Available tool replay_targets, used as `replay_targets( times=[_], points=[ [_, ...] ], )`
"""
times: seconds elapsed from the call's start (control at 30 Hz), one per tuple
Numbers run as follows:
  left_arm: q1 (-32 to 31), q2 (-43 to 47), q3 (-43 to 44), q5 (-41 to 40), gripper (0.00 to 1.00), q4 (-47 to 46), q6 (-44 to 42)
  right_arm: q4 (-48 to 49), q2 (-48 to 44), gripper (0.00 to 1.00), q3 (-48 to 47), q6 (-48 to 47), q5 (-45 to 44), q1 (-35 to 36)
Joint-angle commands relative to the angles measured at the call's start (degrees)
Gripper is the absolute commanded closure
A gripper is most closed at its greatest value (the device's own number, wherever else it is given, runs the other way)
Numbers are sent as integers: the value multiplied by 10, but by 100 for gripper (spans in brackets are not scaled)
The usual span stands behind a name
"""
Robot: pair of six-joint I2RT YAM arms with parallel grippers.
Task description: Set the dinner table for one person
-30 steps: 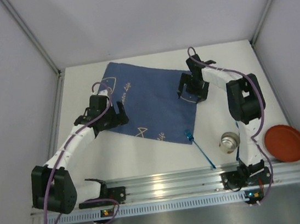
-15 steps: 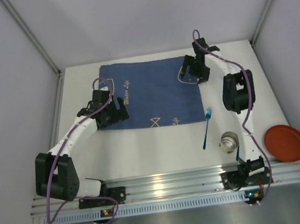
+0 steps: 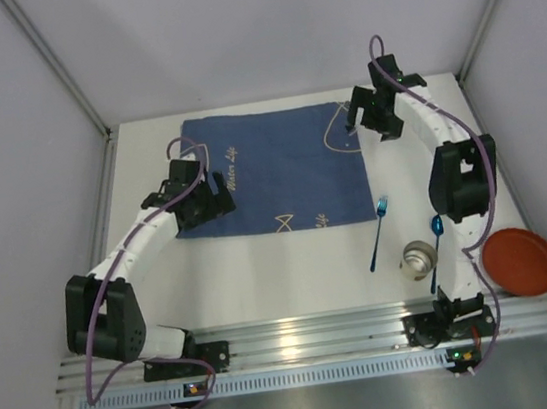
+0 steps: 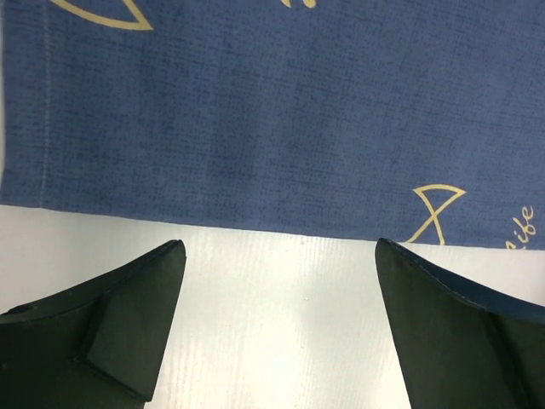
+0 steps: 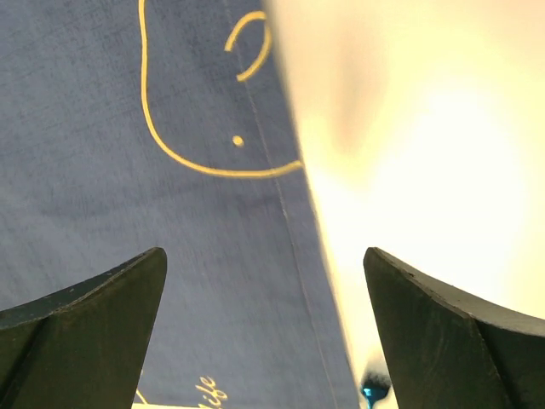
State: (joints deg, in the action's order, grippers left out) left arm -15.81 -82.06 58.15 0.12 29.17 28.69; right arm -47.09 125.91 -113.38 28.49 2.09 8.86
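Note:
The dinner table [image 3: 263, 276] is a wide white tabletop. A dark blue cloth mat [image 3: 279, 168] with pale line drawings lies flat and square on it. My left gripper [image 3: 214, 198] is open and empty at the mat's left edge; in the left wrist view it [image 4: 279, 247] hovers over bare table just short of the mat [image 4: 272, 111]. My right gripper [image 3: 356, 119] is open and empty above the mat's far right corner; in the right wrist view it [image 5: 265, 256] straddles the mat's right edge [image 5: 170, 221]. A blue fork [image 3: 378, 234] lies right of the mat.
A metal cup [image 3: 419, 259] stands near the right arm's base, with a blue spoon [image 3: 435, 256] beside it. A red plate [image 3: 520, 261] lies at the near right. Grey walls close in the table on three sides. The fork's tip shows low in the right wrist view [image 5: 372, 394].
The mat went from skewed to square with the table. The fork shifted right and farther away. My right gripper moved back toward the far right corner, uncovering the spoon.

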Motion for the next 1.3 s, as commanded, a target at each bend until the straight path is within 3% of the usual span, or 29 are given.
replay_targets(
  times=[0.0, 0.13, 0.23, 0.33, 0.4, 0.5, 0.63, 0.87, 1.03, 1.27],
  points=[
    [-2, 52, -28, -57, 1, -6, 14, -32, -140, 0, 94, -3, -109, 4],
    [-4, 79, -35, -70, 2, 16, 8, -32, -257, 0, 257, -5, -107, 28],
    [-27, 124, -24, -203, 1, 66, 1, -17, -324, 7, 375, 9, -108, 66],
    [-24, 162, -92, -266, 2, 22, -2, 7, -362, 14, 462, 34, -108, 109],
    [-6, 152, -112, -224, 2, 19, 2, 17, -367, 20, 499, 60, -96, 129],
    [-8, 125, -98, -155, 5, 57, 16, 34, -355, 28, 532, 84, -96, 146],
    [-8, 146, -113, -131, 7, 56, 5, 57, -321, 47, 563, 103, -103, 148],
    [-8, 232, -133, -133, 7, 63, -15, 77, -310, 56, 570, 111, -145, 149],
    [-8, 237, -129, -122, 7, 59, -33, 107, -288, 74, 585, 119, -155, 149],
    [-8, 229, -129, -95, 7, 60, -40, 125, -284, 89, 639, 120, -169, 151]
  ],
)
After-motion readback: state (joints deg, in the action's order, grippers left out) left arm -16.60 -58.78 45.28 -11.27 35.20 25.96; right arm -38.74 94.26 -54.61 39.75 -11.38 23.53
